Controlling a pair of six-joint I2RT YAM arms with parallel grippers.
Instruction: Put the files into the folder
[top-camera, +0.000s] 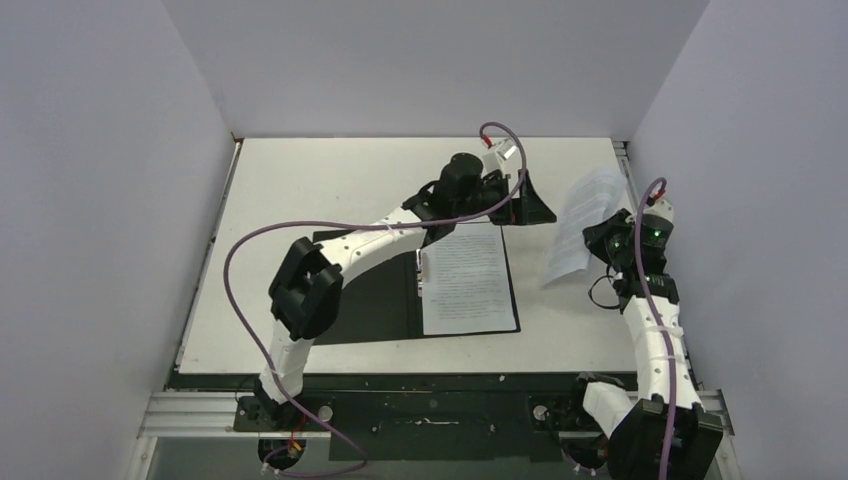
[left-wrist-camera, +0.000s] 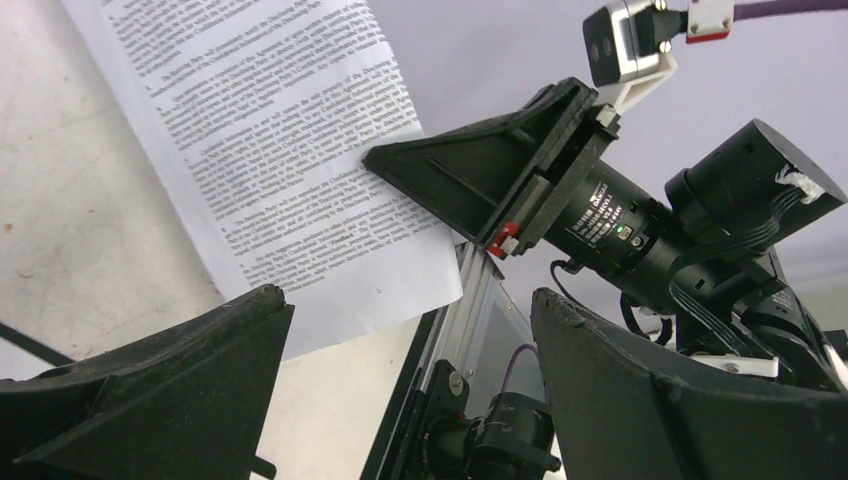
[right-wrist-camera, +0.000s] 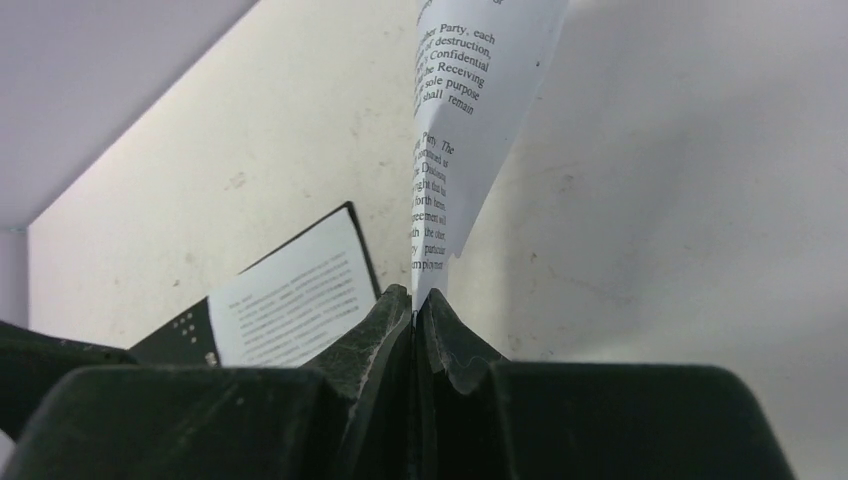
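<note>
You have the table (top-camera: 300, 200) as the widest thing here, and on it the folder (top-camera: 370, 295) lies open, black inside up, on the near side of the left jaws and well to the left of the right jaws. One filed sheet (top-camera: 468, 278) already rests flat on the folder half nearer the right jaws. The loose sheet (top-camera: 578, 225) is off the table, reaching out from the right jaws and curling limply beyond them. The left gripper (top-camera: 525, 200) hangs just past the folder's far corner with its jaws spread wide and nothing between them. The right gripper (right-wrist-camera: 413, 300) has its jaws pressed together on that loose sheet, pinching it by a narrow bit of one long side edge, partway along. Watch that thin hold: as I judge it, a quick swing toward the folder could let the paper fold over, twist in the pinch or slide out altogether. The left jaws stand between the right jaws and the folder, so the flapping sheet, or the right wrist itself, may snag on them unless you clear that arm first. Lower the paper too steeply and its free edge may buckle, or land skewed across the folder's rim. It could also push the filed sheet out of place.
</note>
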